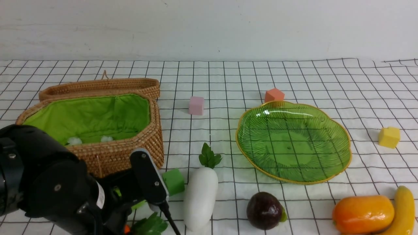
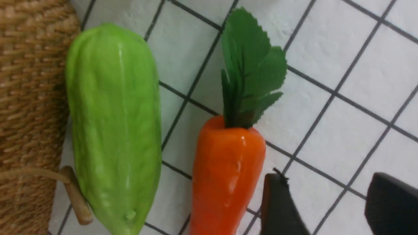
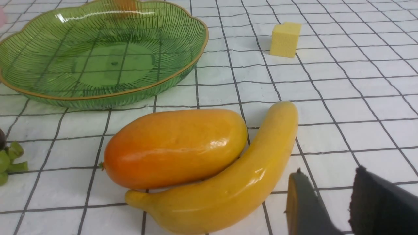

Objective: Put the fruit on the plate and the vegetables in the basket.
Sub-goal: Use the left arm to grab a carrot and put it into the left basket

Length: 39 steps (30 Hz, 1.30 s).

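Observation:
In the left wrist view my left gripper point(image 2: 326, 179) is open over bare cloth, just beside the orange carrot point(image 2: 225, 176). A light green gourd point(image 2: 114, 130) lies between the carrot and the basket wall point(image 2: 26, 98). My right gripper point(image 3: 326, 176) is open and empty, close to the banana point(image 3: 235, 176), which lies against the mango point(image 3: 173, 147). From the front I see the white radish point(image 1: 200, 195), the dark purple fruit point(image 1: 264, 210), the empty green plate point(image 1: 294, 140) and the open basket point(image 1: 130, 153).
Small cubes sit on the checked cloth: pink point(image 1: 196, 105), orange point(image 1: 274, 95), yellow point(image 1: 389, 137) and green point(image 1: 173, 181). My left arm point(image 1: 49, 186) blocks the lower left of the front view. The basket lid point(image 1: 98, 86) lies open behind the basket.

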{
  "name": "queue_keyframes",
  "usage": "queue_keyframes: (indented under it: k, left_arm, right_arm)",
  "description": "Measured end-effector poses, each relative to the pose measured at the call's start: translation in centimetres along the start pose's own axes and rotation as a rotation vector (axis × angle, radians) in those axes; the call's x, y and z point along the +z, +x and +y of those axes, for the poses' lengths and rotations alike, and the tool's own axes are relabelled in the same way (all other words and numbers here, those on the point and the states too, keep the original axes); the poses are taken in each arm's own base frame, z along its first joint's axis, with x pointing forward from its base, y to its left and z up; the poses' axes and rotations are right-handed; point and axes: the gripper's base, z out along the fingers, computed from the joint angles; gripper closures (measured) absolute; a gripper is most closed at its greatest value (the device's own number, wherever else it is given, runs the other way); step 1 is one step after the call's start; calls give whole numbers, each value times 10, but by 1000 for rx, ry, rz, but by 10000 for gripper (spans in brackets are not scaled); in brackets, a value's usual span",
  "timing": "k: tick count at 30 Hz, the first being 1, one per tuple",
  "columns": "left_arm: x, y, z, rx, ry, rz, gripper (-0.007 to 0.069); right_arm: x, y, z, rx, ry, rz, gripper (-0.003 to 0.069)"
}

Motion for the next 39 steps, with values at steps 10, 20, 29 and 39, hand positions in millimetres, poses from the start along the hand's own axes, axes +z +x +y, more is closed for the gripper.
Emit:
queue_keyframes:
  k: [10, 20, 29, 39]
  left_arm:
    - [29, 35, 18, -24, -33, 27, 21]
    - [68, 36, 13, -50, 56, 44, 252]
    - [24, 10, 28, -58, 127, 74, 256]
    - [-105, -17, 113, 29, -329, -30, 256]
  right_arm:
    - [0, 0, 0, 0, 0, 0, 414]
    - [0, 0, 0, 0, 0, 0, 414]
    - [0, 0, 0, 0, 0, 0, 414]
    - [0, 0, 0, 0, 0, 0, 414]
